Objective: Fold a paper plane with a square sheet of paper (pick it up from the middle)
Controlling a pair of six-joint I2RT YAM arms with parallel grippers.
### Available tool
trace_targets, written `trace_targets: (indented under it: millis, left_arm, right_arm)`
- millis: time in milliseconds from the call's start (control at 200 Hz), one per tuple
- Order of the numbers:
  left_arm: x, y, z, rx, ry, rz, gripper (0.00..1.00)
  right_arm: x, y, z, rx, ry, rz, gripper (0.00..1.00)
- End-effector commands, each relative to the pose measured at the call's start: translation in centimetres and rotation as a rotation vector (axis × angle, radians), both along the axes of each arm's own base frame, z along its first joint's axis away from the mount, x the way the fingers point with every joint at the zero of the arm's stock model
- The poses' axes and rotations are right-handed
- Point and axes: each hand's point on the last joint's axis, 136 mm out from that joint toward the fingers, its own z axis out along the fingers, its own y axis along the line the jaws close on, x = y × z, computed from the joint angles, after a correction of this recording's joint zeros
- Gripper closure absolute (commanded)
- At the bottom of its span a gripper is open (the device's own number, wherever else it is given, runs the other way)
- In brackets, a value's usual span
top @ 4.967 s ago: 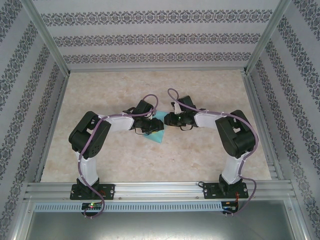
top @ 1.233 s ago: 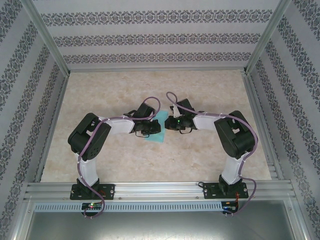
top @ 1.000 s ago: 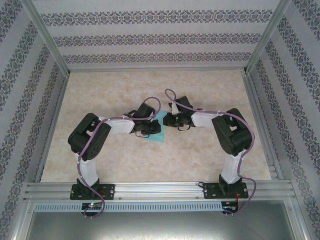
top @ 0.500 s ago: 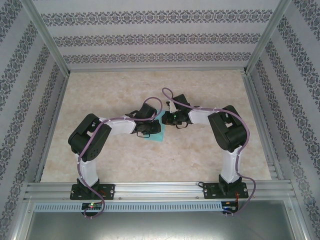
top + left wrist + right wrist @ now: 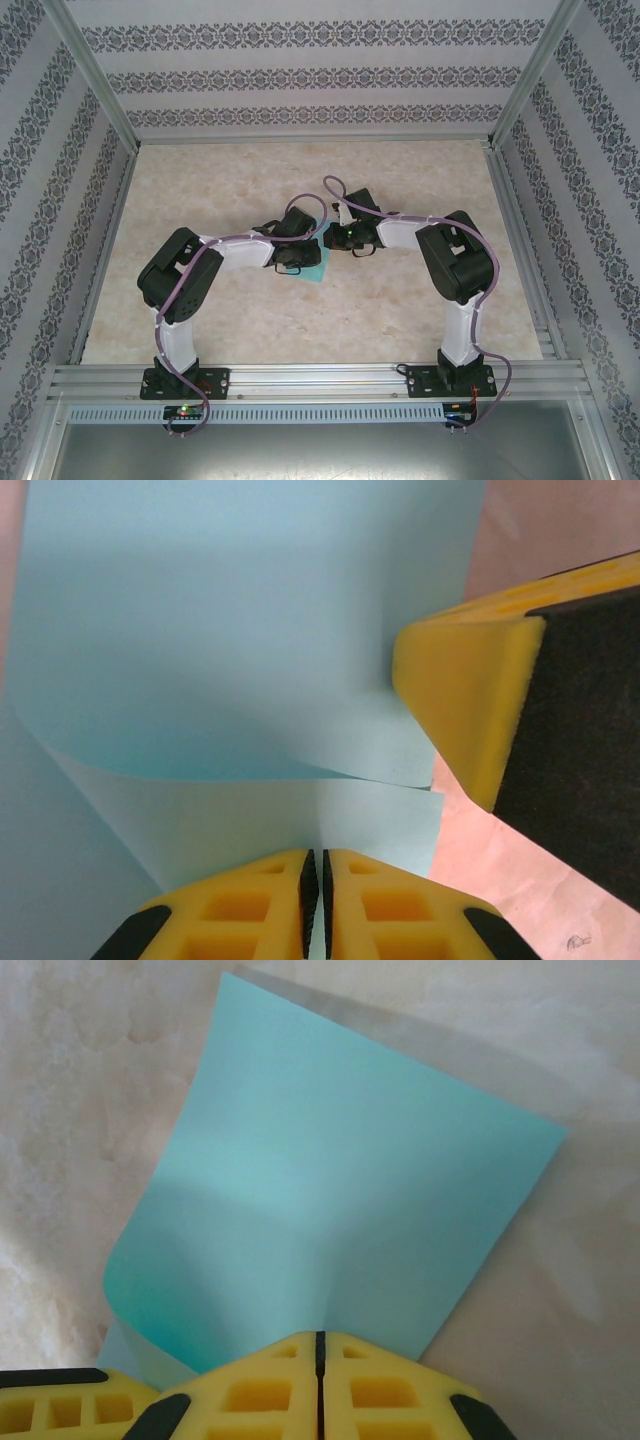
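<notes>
1. Square sheet of paper [image 5: 330, 1210] lies at the middle of the tabletop [image 5: 420, 300] between both arms, one side curled up and over itself
2. Left gripper [image 5: 315, 868]: jaws slightly open around an edge of the sheet
3. Right gripper [image 5: 318, 1350]: jaws closed tight, seemingly nipping the curled flap's edge; the contact itself is hidden under the fingers
</notes>
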Motion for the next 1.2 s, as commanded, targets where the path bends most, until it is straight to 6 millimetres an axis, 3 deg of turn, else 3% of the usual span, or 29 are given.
trace_targets:
  millis: [0,360,634,959,1079,1194]
  left_arm:
    - [-1.3,2.7,-3.5,0.155,0.076,0.05,0.84]
    - [-1.4,3.2,-4.7,0.203,0.082,0.065,0.83]
    - [-1.4,3.7,-5.0,0.223,0.073,0.086,0.83]
    - [-2.1,4.0,-5.8,0.235,0.087,0.066,0.83]
    - [-2.2,3.8,-5.9,0.221,0.088,0.059,0.83]
    - [-2.3,3.8,-6.1,0.217,0.093,0.052,0.83]
  right_arm:
    - [-1.0,-0.8,-1.9,-0.054,0.049,-0.003,0.92]
    - [-0.5,-0.3,-0.1,0.02,0.023,-0.013,0.92]
    - [-0.8,-0.7,-0.8,0.006,0.038,-0.02,0.92]
    - [-0.9,-0.2,3.8,0.165,-0.023,-0.049,0.91]
    - [-2.0,0.1,4.4,0.223,-0.006,-0.053,0.92]
    - [-3.0,0.5,3.9,0.236,0.033,-0.051,0.92]
